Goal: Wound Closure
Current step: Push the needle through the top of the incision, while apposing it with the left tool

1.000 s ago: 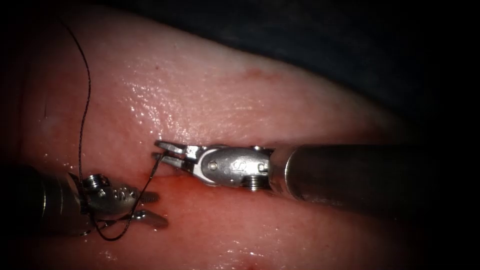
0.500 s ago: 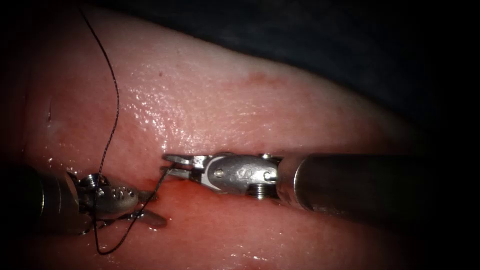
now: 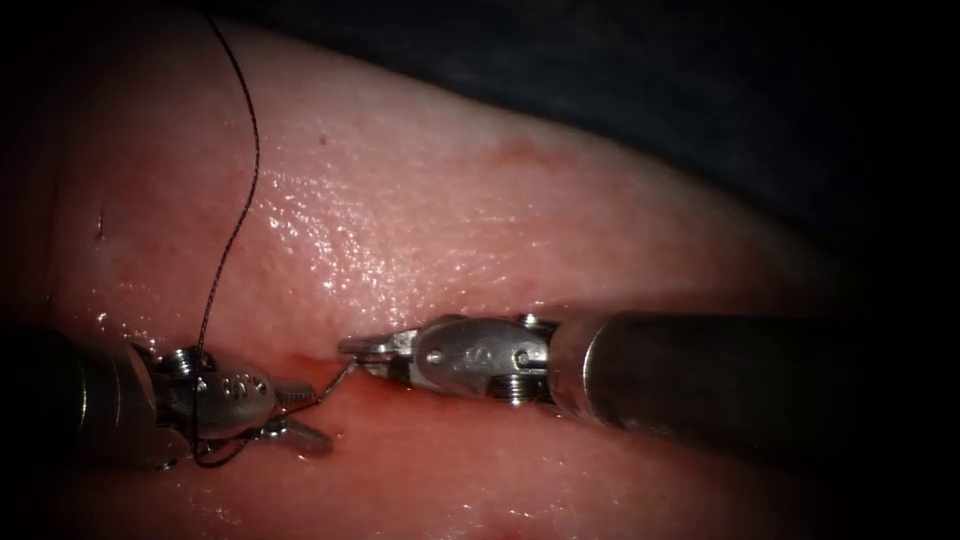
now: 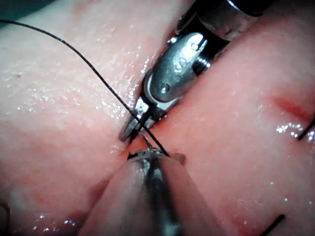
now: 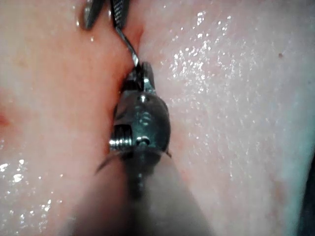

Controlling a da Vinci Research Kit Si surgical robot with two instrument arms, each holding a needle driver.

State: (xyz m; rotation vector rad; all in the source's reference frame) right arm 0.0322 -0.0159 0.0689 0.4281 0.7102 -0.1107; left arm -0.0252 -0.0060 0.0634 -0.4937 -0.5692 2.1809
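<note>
While the left tool (image 3: 290,412) sits at the lower left of the endoscope view with its two jaws apart and holding nothing, the dark thread (image 3: 232,235) comes down from the upper left, loops around this tool and runs right to the other one. Near the middle, the right tool (image 3: 365,350) has its jaws squeezed together on the thread, just above the red cut (image 3: 330,375) in the wet pink tissue (image 3: 450,220). I cannot pick out the needle.

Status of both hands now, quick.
Left hand: open, holding nothing; the thread loops around it.
Right hand: shut on the thread, low over the tissue.
</note>
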